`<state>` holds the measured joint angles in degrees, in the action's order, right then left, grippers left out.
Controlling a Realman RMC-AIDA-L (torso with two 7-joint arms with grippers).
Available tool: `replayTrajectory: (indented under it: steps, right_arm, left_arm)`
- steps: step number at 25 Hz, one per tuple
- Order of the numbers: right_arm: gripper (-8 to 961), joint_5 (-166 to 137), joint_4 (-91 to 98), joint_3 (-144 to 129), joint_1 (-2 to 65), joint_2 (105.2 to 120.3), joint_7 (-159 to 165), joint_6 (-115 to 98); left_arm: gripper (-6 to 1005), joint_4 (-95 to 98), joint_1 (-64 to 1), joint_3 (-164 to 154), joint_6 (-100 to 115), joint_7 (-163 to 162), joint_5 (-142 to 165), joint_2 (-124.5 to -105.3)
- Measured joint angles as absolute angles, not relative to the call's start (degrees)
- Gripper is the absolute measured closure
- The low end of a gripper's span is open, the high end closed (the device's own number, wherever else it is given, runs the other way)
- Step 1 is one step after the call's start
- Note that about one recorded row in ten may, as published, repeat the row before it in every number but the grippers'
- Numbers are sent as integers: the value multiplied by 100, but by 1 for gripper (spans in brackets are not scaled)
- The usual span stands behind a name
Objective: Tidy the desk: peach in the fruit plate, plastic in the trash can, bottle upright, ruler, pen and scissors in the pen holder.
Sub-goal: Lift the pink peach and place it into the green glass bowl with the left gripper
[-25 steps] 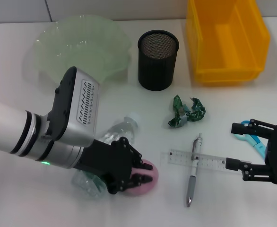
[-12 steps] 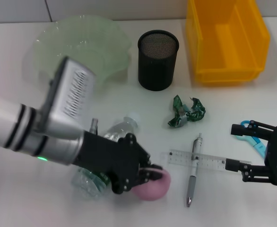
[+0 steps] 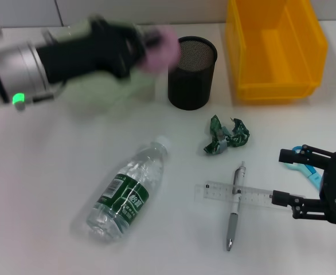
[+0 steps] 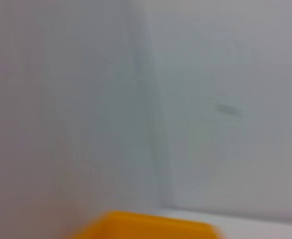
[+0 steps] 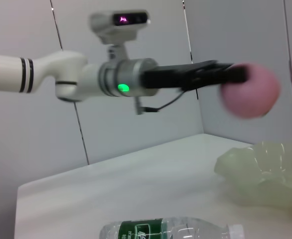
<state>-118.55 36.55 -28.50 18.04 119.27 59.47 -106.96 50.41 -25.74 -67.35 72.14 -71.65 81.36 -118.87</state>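
Peach (image 3: 159, 44) clamped in left gripper (image 3: 147, 46), above fruit plate (image 3: 139, 89) near desk's far edge; right gripper (image 3: 305, 182) open, idle.

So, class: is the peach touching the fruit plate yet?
Apart. The right wrist view shows the peach held in the left gripper, clear air between it and the plate.

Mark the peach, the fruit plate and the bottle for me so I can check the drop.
peach (image 5: 250, 89): right wrist view, middle of the pink fruit held aloft.
fruit plate (image 5: 265, 172): right wrist view, pale green wavy rim.
bottle (image 3: 125, 195): head view, green label, lying flat.
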Motion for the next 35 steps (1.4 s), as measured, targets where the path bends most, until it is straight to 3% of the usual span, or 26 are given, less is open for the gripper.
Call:
replayTrajectory:
  steps: [11, 30, 33, 35]
  right_arm:
    - [114, -11825, 3471, -2848, 1869, 11927, 5939, -10564]
    - [114, -11778, 3279, -2867, 1963, 11919, 5989, -10563]
    - [114, -11782, 3278, -2880, 1964, 11918, 5990, -10562]
    - [114, -11788, 3278, -2870, 1968, 11918, 5991, -10558]
  left_arm:
    - [949, 2965, -3763, -6552, 4307, -6043, 6695, -11905]
    - [942, 2504, -3793, -6619, 4016, -4919, 5581, -11918]
    - [737, 2478, -3795, -6620, 4030, -4899, 5564, -11918]
    - [653, 2475, -3784, -6622, 4110, -4897, 5563, -11918]
